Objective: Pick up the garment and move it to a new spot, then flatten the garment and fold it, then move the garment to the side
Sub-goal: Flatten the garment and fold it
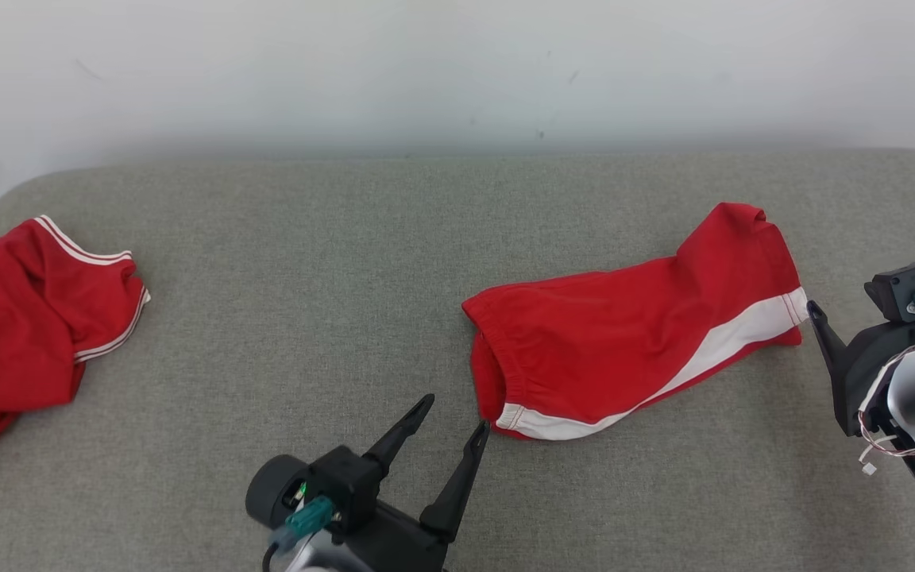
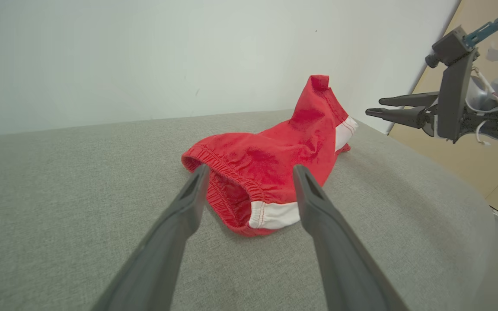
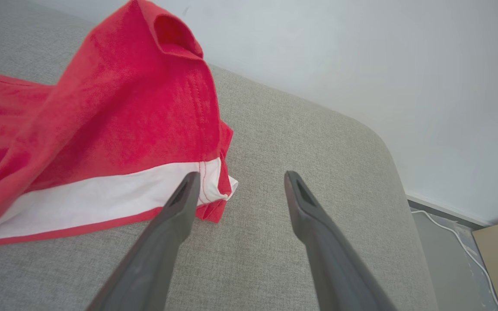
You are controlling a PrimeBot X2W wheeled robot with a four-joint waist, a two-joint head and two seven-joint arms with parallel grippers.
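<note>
Red garment [image 1: 632, 326] just beside right hand [image 3: 241, 174]

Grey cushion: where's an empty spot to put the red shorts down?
The biggest bare patch of the grey cushion is its middle, between the red shirt at the left end and the red shorts. The strip along the white wall is bare too. The right side is crowded: the shorts lie between the open left gripper and the open right gripper.
</note>
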